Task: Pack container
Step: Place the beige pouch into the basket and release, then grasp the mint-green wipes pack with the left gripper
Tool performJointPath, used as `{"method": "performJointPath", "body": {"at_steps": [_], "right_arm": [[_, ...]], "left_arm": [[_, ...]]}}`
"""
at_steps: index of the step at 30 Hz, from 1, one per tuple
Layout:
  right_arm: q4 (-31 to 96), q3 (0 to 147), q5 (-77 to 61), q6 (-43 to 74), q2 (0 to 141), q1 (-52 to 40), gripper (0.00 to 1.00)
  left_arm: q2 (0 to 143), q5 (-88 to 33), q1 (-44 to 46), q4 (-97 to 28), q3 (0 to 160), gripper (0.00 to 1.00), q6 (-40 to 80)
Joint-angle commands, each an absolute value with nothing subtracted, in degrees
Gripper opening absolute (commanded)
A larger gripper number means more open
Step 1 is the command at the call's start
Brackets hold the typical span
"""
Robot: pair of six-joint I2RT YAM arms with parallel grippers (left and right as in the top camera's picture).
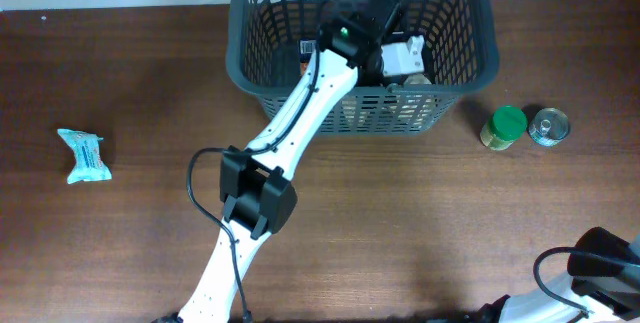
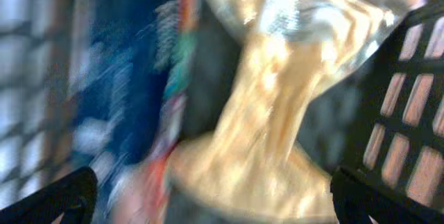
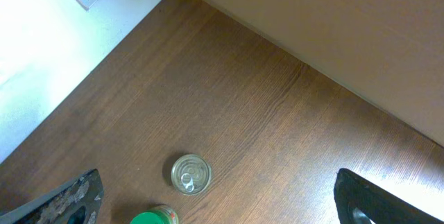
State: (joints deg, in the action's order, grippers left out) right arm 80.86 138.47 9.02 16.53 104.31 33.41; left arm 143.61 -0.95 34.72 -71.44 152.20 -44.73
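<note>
1. Right now the container (image 1: 250,53) sits at the far middle of the table (image 1: 400,223), with its long axis running left to right. My left arm reaches over the near rim and down into it.
2. Down there the left gripper (image 2: 215,203) has its jaws spread wide, one fingertip at each lower corner of the left wrist view. That view is blurred. A crinkled gold foil pack (image 2: 277,99) lies straight ahead of the jaws and a blue packet (image 2: 118,78) is beside it on the left. I cannot tell whether either finger touches the gold pack.
3. The right gripper (image 3: 222,207) also has its jaws apart and holds nothing. It hangs over bare wood at the near right of the table.
4. I judge the coming move turns on what is left outside. The tin can (image 3: 190,174) and the green-lidded jar (image 1: 503,128) stand upright just beside each other, near the container's right wall. The right arm is clearly the nearer one. The tin lies ahead of its jaws and a little to the left.
5. A pale blue packet (image 1: 83,155) lies flat, well apart on the left, with its long axis roughly near to far. That one suits the left arm.
6. The table is smooth dark wood with plenty of room around each item. Inside the container the goods crowd the right half, so the left half looks freer.
</note>
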Motion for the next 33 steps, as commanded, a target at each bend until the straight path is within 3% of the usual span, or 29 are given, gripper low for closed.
{"method": "performJointPath", "body": {"at_steps": [1,6,10,15,19,23,33], "right_arm": [[80.84,138.47,9.69,16.95,104.62,33.45,0.99],[80.84,138.47,9.69,16.95,104.62,33.45,0.99],[80.82,138.50,9.69,16.95,104.62,33.45,0.99],[80.84,138.47,9.69,16.95,104.62,33.45,0.99],[80.84,138.50,9.69,16.95,104.62,33.45,0.99],[80.84,138.50,9.69,16.95,104.62,33.45,0.99],[80.84,138.50,9.72,16.95,104.62,33.45,0.99]], "left_arm": [[140.70,7.62,32.51,-75.83,164.92,0.99,-34.81],[134.19,9.06,24.49,-82.54,175.63,0.99,-25.91],[128.95,9.15,15.05,-86.67,175.11,0.95,-25.91],[127.68,8.71,1.76,-87.35,172.27,0.99,-22.04],[127.70,-0.10,-8.97,-90.96,161.01,0.99,-21.85],[127.70,-1.06,-15.53,-93.47,148.68,0.99,-19.38],[127.70,-2.59,-29.89,-83.74,120.05,1.00,-9.74]]}}
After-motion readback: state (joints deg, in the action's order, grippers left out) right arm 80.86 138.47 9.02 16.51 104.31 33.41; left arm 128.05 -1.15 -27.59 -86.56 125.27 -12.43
